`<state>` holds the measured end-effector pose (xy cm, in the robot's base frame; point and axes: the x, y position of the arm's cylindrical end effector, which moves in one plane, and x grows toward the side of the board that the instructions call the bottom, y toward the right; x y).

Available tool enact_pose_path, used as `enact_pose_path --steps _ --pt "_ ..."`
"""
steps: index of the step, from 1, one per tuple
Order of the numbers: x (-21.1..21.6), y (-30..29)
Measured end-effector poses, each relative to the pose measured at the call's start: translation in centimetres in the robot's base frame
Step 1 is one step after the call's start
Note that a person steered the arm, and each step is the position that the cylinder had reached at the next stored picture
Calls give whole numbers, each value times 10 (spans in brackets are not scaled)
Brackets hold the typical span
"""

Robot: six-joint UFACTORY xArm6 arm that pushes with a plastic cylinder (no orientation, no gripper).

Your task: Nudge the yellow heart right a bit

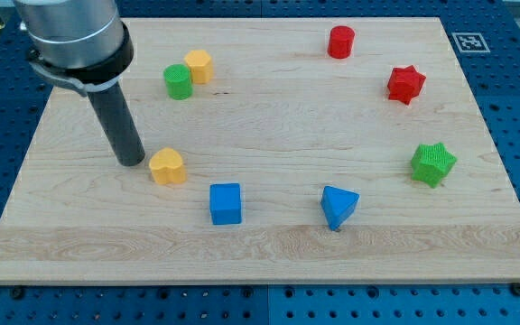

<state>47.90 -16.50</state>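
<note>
You have a pale wooden board (269, 244) with visible grain, carrying eight small matte plastic blocks. Take the yellow heart (167, 166) as your landmark: it lies on the board's left half, toward the view's bottom. My tip (133, 161), the end of a smooth dark rod with no pincer to open or close, sits just beside it on the view's left; you cannot tell whether they touch.

Count two yellow, two green, two red, two blue. Above the heart stand a green cylinder (178, 82) and a yellow hexagonal block (199, 66), touching. Right of it and lower: a blue cube (226, 203) and a blue triangular block (338, 207). Far right: a ribbed green star (433, 163), a red star (405, 84), a red cylinder (340, 41).
</note>
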Motion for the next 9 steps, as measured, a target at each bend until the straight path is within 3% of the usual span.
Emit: enact_pose_path --steps 3,9 --pt "31 1" --pt "34 22"
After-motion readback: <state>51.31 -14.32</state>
